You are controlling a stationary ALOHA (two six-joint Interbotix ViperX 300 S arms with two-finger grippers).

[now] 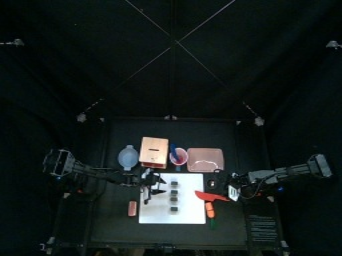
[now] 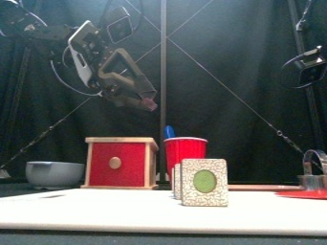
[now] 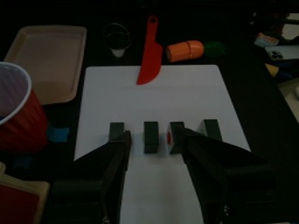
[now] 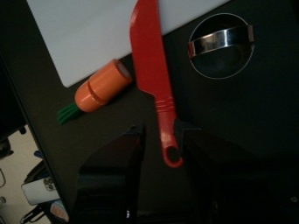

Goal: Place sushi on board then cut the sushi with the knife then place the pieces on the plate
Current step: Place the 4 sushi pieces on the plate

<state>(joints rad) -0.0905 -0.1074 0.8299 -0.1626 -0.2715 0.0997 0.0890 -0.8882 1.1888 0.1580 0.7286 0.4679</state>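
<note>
In the top view, the white board (image 1: 181, 215) lies at the near middle of the worktop (image 1: 107, 225). The sushi pieces (image 1: 174, 193) sit along its middle. The left claw (image 1: 155, 181) hangs just left of them, and the right claw (image 1: 222, 189) hangs off the board to its right. Behind the board, from left to right, stand a blue-grey bowl (image 1: 128, 156), a wooden box (image 1: 154, 150), a red cup (image 1: 178, 155) and the pink tray (image 1: 205, 157).

In the front view, one sushi piece stands upright on the board. Its white end face with a green centre is turned to the near edge, and a second piece stands just behind it. The left claw hangs well above them. A blue knife (image 2: 169, 131) sticks out of the red cup.

In the left wrist view, the left claw has its jaws spread open towards a row of four dark sushi pieces, each standing a little apart from the next. The red knife (image 3: 149, 52) lies flat across the board's right edge. A toy carrot (image 3: 187, 50) lies just beside it, and a metal cutter (image 3: 114, 37) lies off the board.

In the right wrist view, the right claw is open, with one jaw on either side of the red knife's handle end and gripping nothing. The blade reaches onto the board, and the carrot lies just beside the blade.
</note>
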